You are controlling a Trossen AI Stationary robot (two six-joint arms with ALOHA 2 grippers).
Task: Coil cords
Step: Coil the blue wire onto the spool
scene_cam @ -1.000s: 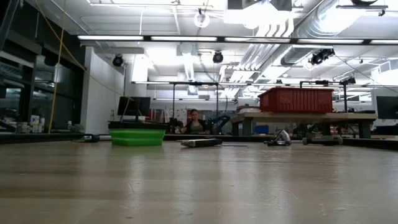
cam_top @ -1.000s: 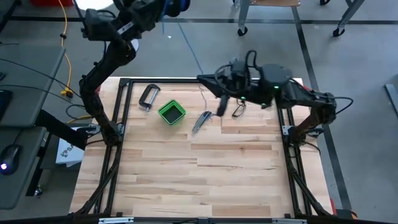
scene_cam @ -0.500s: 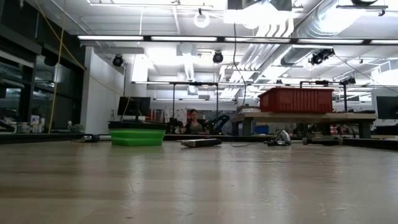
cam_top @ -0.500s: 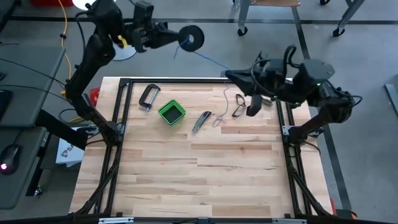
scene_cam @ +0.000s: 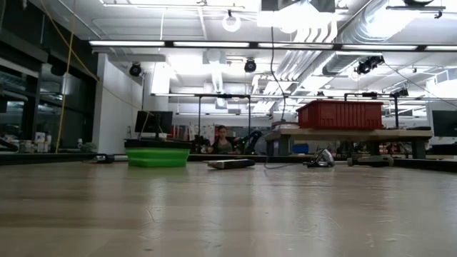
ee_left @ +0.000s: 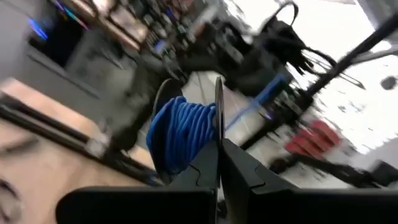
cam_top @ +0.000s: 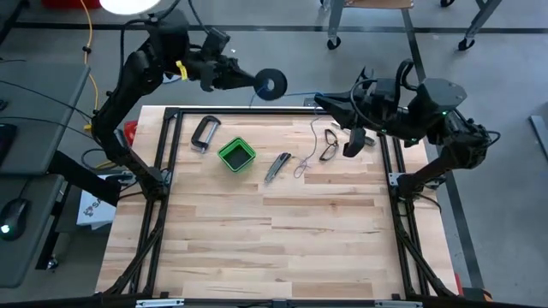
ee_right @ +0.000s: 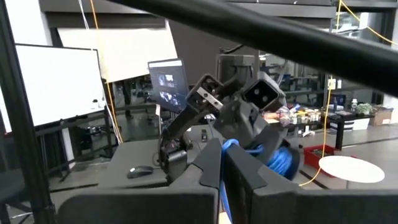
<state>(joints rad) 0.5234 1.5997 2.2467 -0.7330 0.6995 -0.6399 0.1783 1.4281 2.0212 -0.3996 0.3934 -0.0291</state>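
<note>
My left gripper (cam_top: 250, 81) is raised beyond the table's far edge and shut on the small dark spool (cam_top: 273, 83), which has blue wire wound on it (ee_left: 180, 134). The thin blue wire (cam_top: 295, 90) runs from the spool to my right gripper (cam_top: 321, 100), which is shut on it above the table's far edge. Past the right gripper the wire drops, and its slack end (cam_top: 309, 147) lies in loops on the table. In the low view it shows as a thin line hanging down (scene_cam: 275, 93). My left gripper pinches the spool's thin round flange (ee_left: 218, 102) between its two fingers, at the flange's edge. The spool is lifted clear, a flat round face turned up, with the wound wire beside the fingers. My right gripper pinches the blue wire (ee_right: 222, 148) between its two shut fingers, which point toward the table's left side. The wire runs on to the spool (ee_right: 277, 158), and its other part hangs down to the table.
On the table's far part lie a green box (cam_top: 236, 154), a metal clamp (cam_top: 204, 133), a grey folding tool (cam_top: 276, 166) and a small dark loop-shaped object (cam_top: 330, 145). A black frame (cam_top: 168, 137) borders the table. The near half is bare wood.
My left gripper has brought the spool down and toward the table's right, nearer the far edge. My right gripper has gone toward the table's right edge, staying shut on the wire. The stretch of wire between them has shortened, and the slack end now lies in loops near the folding tool.
</note>
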